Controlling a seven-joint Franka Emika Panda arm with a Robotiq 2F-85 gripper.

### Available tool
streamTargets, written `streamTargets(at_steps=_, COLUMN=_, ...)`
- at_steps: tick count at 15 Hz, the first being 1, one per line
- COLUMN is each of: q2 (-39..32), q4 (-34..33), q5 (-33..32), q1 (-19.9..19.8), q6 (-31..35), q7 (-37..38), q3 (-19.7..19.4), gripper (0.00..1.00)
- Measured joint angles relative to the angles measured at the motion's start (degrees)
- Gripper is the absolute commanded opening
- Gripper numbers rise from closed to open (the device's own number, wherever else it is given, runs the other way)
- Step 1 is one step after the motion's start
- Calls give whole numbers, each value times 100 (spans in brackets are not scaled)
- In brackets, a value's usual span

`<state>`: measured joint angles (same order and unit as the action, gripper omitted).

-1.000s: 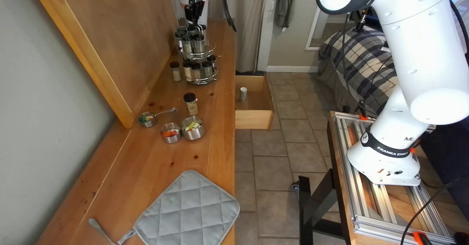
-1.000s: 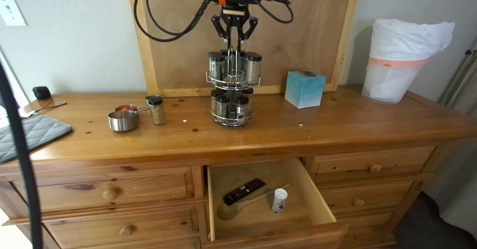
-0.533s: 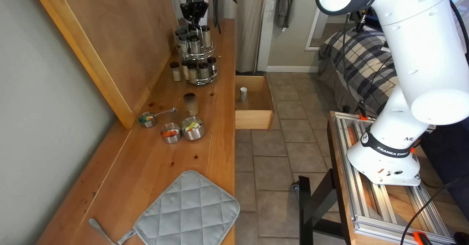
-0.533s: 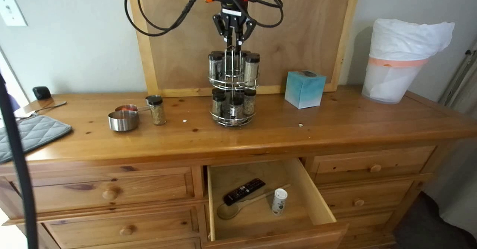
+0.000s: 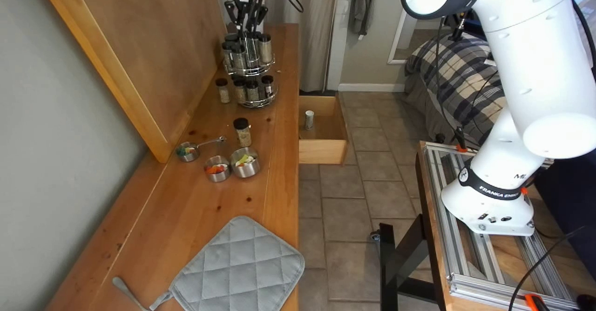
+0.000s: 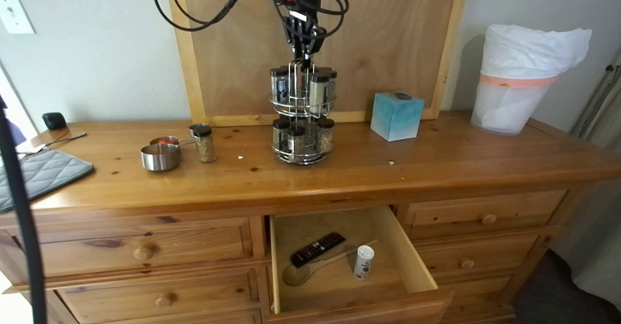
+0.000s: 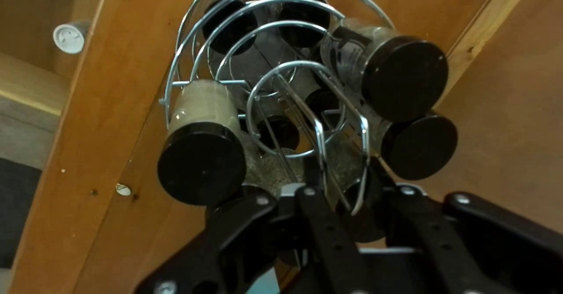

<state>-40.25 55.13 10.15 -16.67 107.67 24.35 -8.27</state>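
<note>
My gripper (image 7: 345, 166) points down over a two-tier wire spice rack (image 6: 301, 163) on the wooden dresser top. Its fingers are closed on both sides of the rack's upright wire handle (image 7: 320, 137). The gripper also shows above the rack in both exterior views (image 5: 247, 30) (image 6: 304, 65). Black-lidded glass jars stand round both tiers; one pale jar (image 7: 204, 104) shows in the wrist view with its lid (image 7: 202, 164) close to the gripper. It also stands on the upper tier in an exterior view (image 6: 318, 93). The finger pads are partly hidden.
A loose jar (image 5: 242, 133) and metal measuring cups (image 5: 245, 163) stand nearby. Another jar (image 5: 224, 92) is beside the rack. A tissue box (image 6: 397, 118) and bin (image 6: 504, 103) are at the right. The open drawer (image 6: 335, 290) holds a remote (image 6: 318, 249), spoon (image 6: 297, 275) and white shaker (image 6: 363, 262).
My gripper has turned about its vertical axis. The rack's tiers and jars have turned with it, and the wrist cables have swung round. The loose objects have not moved.
</note>
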Motion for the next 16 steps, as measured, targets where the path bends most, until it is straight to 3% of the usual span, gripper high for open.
streamTargets(at_steps=1, q2=0, q4=0, q5=0, q1=11, q6=0, q7=322, q3=-9, gripper=9)
streamTargets(at_steps=2, q2=0, q4=0, q5=0, q1=23, q6=0, q7=638, q3=-20, gripper=53)
streamTargets(at_steps=3, q2=0, q4=0, q5=0, q1=33, q6=-1, q7=946, q3=-28, gripper=54)
streamTargets(at_steps=9, q2=18, q4=0, q5=2, q1=102, q6=-88, q7=2255, q3=-34, gripper=96)
streamTargets(at_steps=16, q2=293, q4=0, q5=-179, q1=297, q6=-31, q7=2000, q3=-34, gripper=100)
